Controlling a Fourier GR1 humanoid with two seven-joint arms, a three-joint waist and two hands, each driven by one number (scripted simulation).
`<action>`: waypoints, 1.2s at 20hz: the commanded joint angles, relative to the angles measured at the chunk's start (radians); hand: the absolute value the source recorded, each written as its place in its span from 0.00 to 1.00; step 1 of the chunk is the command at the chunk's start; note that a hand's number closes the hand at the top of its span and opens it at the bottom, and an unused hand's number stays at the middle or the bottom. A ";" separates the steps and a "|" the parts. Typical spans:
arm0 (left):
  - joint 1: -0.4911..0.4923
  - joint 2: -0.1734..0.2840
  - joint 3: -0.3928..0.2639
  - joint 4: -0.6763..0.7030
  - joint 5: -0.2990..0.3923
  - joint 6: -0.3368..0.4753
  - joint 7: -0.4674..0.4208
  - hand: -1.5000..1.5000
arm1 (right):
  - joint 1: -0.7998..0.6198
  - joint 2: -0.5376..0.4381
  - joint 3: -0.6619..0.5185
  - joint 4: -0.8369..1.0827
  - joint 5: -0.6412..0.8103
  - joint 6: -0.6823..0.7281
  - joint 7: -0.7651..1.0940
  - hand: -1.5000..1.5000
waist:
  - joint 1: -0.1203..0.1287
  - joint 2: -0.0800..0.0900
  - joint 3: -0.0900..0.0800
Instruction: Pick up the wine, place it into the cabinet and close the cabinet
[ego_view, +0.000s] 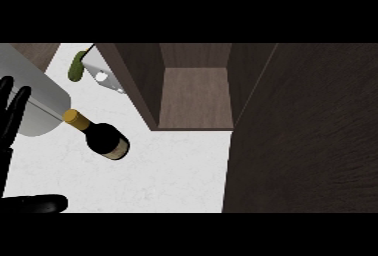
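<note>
I see the wine bottle (102, 136) standing on the white worktop (148, 175) left of centre, beside the open cabinet (196, 95), my left hand (13, 112) at the left edge, fingers straight, holding nothing.

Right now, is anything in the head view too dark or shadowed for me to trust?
Head view: the wine bottle reads clearly against the pale counter; the open cabinet interior is dim but its shelf is readable; the cabinet door is a dark mass at right; the black left hand shows only partly at the left edge.
</note>
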 joint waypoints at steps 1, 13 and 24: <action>-0.046 0.010 0.036 0.082 0.005 0.002 -0.006 0.00 | 0.080 0.003 -0.012 -0.100 -0.035 0.028 -0.024 0.00 | -0.003 0.001 0.001; 0.068 0.017 0.137 0.313 0.165 -0.203 -0.185 0.00 | 0.042 0.013 0.004 -0.160 -0.024 0.005 0.073 0.00 | -0.005 0.001 0.000; 0.097 -0.018 0.150 0.539 0.110 -0.277 -0.406 0.00 | -0.077 0.030 0.034 -0.147 0.016 -0.040 0.176 0.00 | -0.004 0.001 -0.001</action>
